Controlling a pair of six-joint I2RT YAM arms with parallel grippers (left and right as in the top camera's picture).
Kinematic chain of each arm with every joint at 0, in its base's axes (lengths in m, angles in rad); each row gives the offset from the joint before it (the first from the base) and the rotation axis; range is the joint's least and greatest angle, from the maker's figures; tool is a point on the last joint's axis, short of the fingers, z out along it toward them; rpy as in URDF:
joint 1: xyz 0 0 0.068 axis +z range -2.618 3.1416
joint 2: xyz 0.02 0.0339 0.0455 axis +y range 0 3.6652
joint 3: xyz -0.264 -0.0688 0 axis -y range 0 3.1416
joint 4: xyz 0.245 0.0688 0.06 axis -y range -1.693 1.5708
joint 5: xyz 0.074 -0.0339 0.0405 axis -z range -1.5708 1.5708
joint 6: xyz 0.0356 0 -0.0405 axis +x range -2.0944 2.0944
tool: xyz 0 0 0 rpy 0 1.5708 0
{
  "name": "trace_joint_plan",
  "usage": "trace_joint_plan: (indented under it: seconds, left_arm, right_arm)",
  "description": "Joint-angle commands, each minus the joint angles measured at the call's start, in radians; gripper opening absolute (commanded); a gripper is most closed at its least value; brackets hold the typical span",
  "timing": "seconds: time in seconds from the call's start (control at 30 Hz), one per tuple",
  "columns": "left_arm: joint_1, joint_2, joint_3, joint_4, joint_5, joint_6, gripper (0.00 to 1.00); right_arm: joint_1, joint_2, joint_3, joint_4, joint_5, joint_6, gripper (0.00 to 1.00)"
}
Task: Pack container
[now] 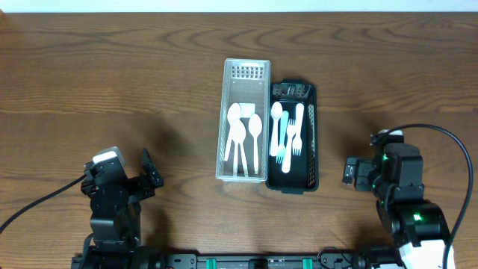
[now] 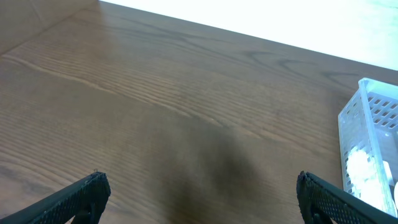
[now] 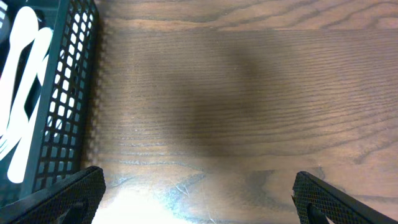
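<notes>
A clear plastic basket [image 1: 226, 119] stands mid-table and holds white plastic spoons [image 1: 243, 134]. Touching its right side is a black mesh basket [image 1: 312, 134] with white forks and spoons [image 1: 287, 134]. My left gripper [image 1: 149, 175] is open and empty at the front left, far from both baskets. My right gripper [image 1: 351, 172] is open and empty just right of the black basket. The left wrist view shows the clear basket's corner [image 2: 370, 143] past my open fingers [image 2: 199, 199]. The right wrist view shows the black basket's wall [image 3: 62, 93] left of my open fingers [image 3: 199, 199].
The brown wooden table [image 1: 112, 82] runs bare around the baskets. A black cable [image 1: 448, 142] loops behind the right arm, and another cable [image 1: 37, 202] trails from the left arm.
</notes>
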Motion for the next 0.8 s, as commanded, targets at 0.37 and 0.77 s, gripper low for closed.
trace_joint_plan:
  seconds: [0.37,0.77]
  left_arm:
    - [-0.005,0.005,0.002,-0.001,-0.008,0.003,0.98]
    - [-0.005,0.005,0.002,-0.001,-0.008,0.003,0.98]
  right_arm:
    - [0.013,-0.524,-0.010,-0.235,-0.031,0.012,0.99]
    - [0.013,-0.743,-0.347,0.244,-0.101,0.028,0.99]
